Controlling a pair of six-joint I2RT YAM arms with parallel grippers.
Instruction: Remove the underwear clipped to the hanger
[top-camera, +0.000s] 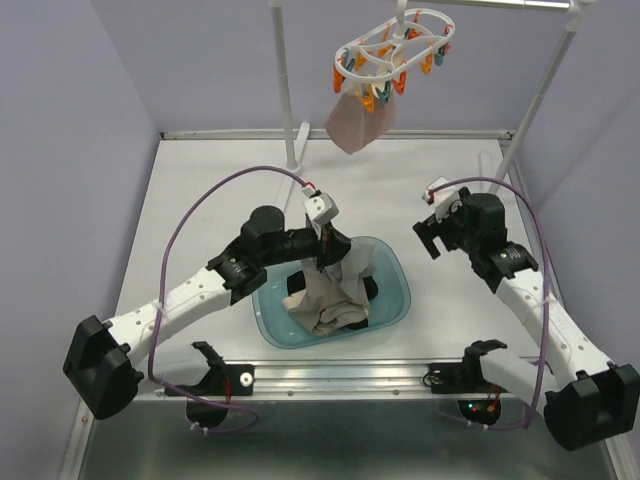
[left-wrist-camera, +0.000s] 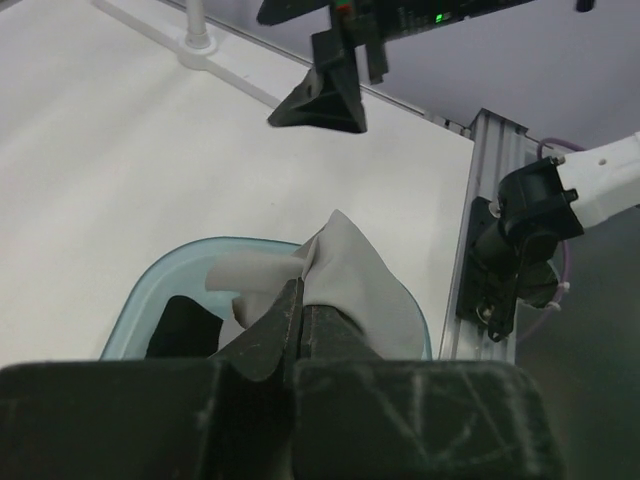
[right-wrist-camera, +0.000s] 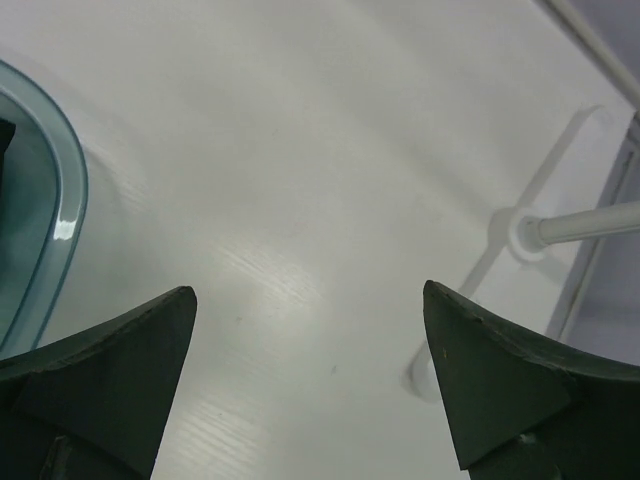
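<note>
Left wrist: left pincer (left-wrist-camera: 300, 303) clamps grey underwear (left-wrist-camera: 352, 275) above basin (left-wrist-camera: 148, 283).

White table (top-camera: 220, 170), matte. Teal basin (top-camera: 396, 290) (translucent) sits near the middle of the near edge. One white rack pole (top-camera: 288, 110) stands mid far edge, another (top-camera: 538, 100) toward the far-right corner.

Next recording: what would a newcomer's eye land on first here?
The left gripper stands out, shut on a greyish garment that drapes down into the teal basin at the middle of the table. Up at the back, one pale pink garment hangs clipped to the white hanger with orange and blue pegs. The right gripper hovers open over the table beside the basin.
</note>
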